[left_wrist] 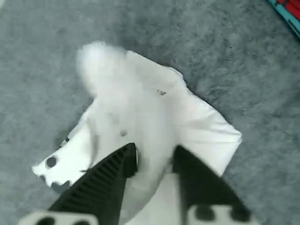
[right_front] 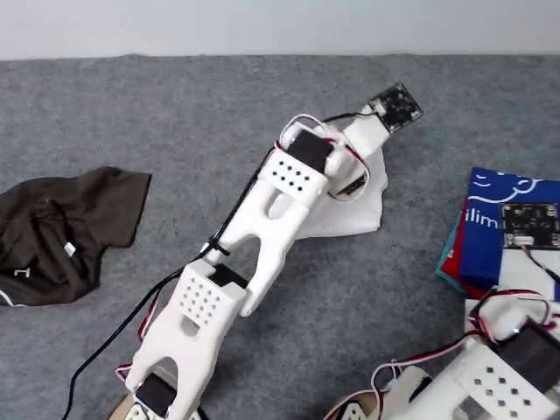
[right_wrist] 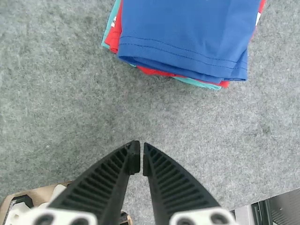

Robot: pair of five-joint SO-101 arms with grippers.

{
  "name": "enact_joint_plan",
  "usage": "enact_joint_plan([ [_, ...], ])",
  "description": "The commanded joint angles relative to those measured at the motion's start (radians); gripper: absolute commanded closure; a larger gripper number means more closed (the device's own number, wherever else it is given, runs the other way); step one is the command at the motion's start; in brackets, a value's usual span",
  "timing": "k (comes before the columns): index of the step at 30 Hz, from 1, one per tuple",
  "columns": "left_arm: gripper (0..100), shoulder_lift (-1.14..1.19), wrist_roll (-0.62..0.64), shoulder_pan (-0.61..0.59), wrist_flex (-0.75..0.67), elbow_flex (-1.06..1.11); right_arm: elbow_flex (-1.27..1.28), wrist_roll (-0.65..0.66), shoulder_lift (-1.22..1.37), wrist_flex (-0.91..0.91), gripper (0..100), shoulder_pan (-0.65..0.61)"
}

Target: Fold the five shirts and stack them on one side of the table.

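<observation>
High view: white shirt [right_front: 350,214] lies crumpled at upper centre under the left arm [right_front: 280,201], dark shirt [right_front: 70,232] at left, folded stack [right_front: 503,227] at the right edge. Left wrist view: left gripper [left_wrist: 154,161], jaws apart, over the white shirt. Right wrist view: right gripper [right_wrist: 141,157], jaws together, near the stack.

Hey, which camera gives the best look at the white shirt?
The left wrist view: the white shirt shows almost whole under the left gripper. In the high view the left arm covers most of it. The right wrist view faces the folded stack.
</observation>
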Motion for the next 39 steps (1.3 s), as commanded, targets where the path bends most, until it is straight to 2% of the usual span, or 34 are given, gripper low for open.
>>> enact_joint_plan([
  [1, 79, -0.043, 0.043, -0.032, 0.015, -0.022, -0.008, 0.003, -0.01, -0.007, 97.5, -0.002],
  [8, 79, -0.095, 0.043, -0.115, 0.172, -0.145, -0.006, 0.002, -0.01, -0.007, 97.4, -0.002],
  [14, 96, -0.035, -0.037, -0.201, 0.215, -0.18, -0.006, 0.002, -0.01, -0.007, 97.3, -0.002],
  [17, 98, 0.04, -0.049, -0.21, 0.215, -0.183, -0.006, 0.002, -0.01, -0.007, 97.3, -0.002],
  [22, 98, 0.152, -0.049, -0.152, 0.219, -0.186, -0.006, 0.002, -0.01, -0.005, 97.3, -0.002],
  [25, 98, 0.169, -0.049, -0.074, 0.258, -0.191, -0.006, 0.003, -0.01, -0.005, 97.4, -0.002],
  [28, 98, 0.164, -0.048, 0.005, 0.339, -0.28, -0.006, 0.003, -0.01, -0.005, 97.5, -0.002],
  [30, 98, 0.143, -0.041, 0.035, 0.341, -0.326, -0.006, 0.003, -0.01, -0.005, 97.5, -0.002],
  [35, 98, 0.031, -0.044, 0.077, 0.339, -0.266, -0.006, 0.003, -0.01, -0.005, 97.5, -0.002],
  [39, 98, -0.032, -0.051, 0.055, 0.334, -0.168, -0.006, 0.003, -0.01, -0.007, 97.3, -0.002],
])
